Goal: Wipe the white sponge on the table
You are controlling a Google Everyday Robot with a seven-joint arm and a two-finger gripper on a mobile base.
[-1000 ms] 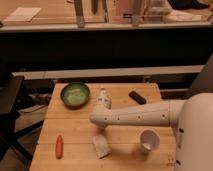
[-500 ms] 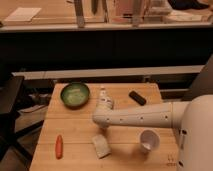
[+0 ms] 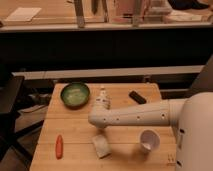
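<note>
The white sponge (image 3: 101, 146) lies on the wooden table (image 3: 75, 130), near the front and a little left of centre. My white arm reaches in from the right across the table. My gripper (image 3: 99, 131) hangs from the arm's end, pointing down just above the sponge's far edge. I cannot tell whether it touches the sponge.
A green bowl (image 3: 75, 94) stands at the back left. A small white bottle (image 3: 103, 97) stands behind the arm. A black object (image 3: 137, 97) lies at the back right. A white cup (image 3: 149, 140) stands at the front right and an orange carrot (image 3: 59, 146) lies at the front left.
The arm's end has shifted only slightly. The sponge lies in the same place.
</note>
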